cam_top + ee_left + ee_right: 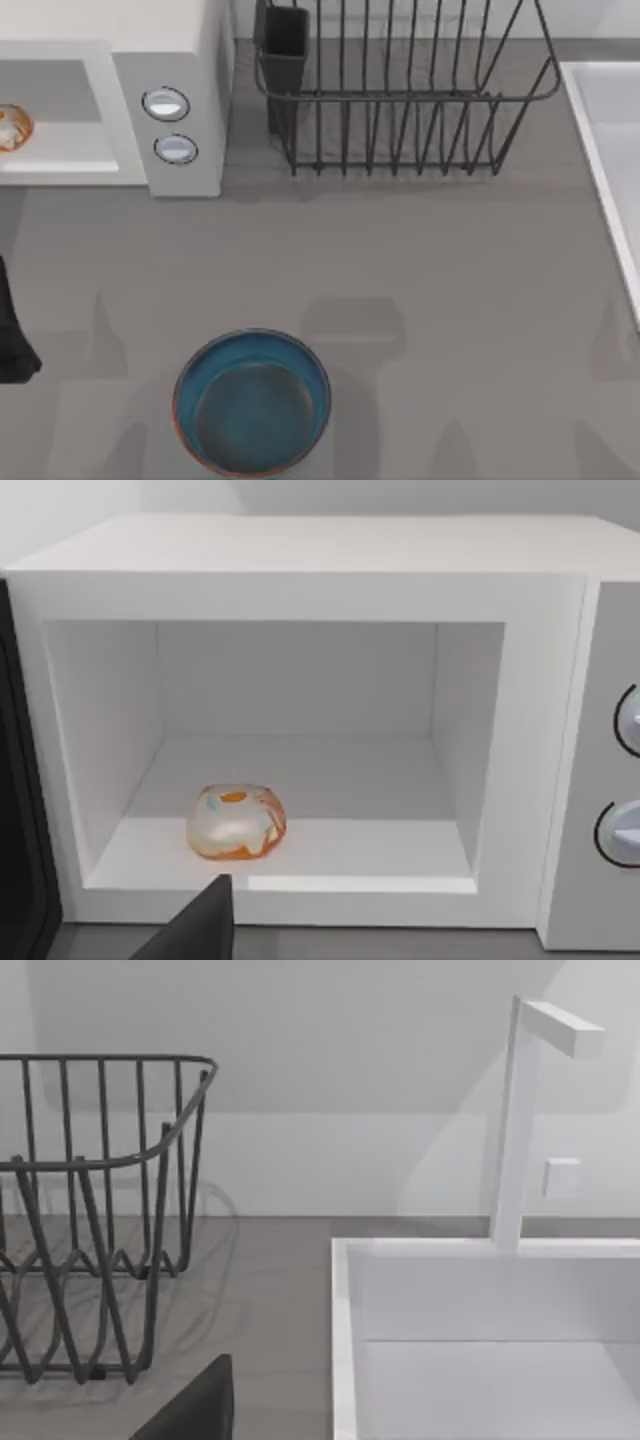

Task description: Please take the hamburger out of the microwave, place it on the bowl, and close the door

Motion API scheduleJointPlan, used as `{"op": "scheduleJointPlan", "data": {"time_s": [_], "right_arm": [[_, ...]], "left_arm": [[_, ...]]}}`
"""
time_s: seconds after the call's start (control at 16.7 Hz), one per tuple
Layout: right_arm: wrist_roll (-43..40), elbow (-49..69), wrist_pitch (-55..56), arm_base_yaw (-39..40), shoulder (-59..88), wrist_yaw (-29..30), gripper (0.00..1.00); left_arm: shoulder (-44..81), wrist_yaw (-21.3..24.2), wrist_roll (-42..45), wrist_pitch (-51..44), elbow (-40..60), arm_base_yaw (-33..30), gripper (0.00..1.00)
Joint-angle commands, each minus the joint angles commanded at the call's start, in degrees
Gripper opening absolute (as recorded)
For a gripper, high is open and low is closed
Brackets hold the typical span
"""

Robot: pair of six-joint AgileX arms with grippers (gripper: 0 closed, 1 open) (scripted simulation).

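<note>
Top view: the microwave (170, 110) sits at the table's far left with the hamburger (12, 127) inside, the bowl (252, 402) sits near the front edge, and my left arm is way nearer than the right. Left wrist view: the hamburger (236, 822) lies straight ahead of the left gripper (200, 925), door (22, 810) swung open; can't tell the finger state. Right wrist view: rack (95, 1220) and sink (480, 1340), right gripper (195, 1405) parked, fingers unclear too.

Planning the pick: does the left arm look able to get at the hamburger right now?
Probably yes. The left wrist view looks straight into the open microwave, where the hamburger sits near the front of the cavity floor with nothing before it. The door is swung aside.
</note>
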Motion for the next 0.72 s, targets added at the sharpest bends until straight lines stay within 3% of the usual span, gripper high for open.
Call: {"op": "scheduleJointPlan", "data": {"time_s": [0.48,0.72], "right_arm": [[0.00,0.00,0.00,0.00,0.00,0.00,1.00],[0.00,0.00,0.00,0.00,0.00,0.00,1.00]], "left_arm": [[0.54,0.05,0.02,0.23,0.23,0.05,1.00],[8.33,0.81,0.31,3.60,3.53,0.71,1.00]]}}
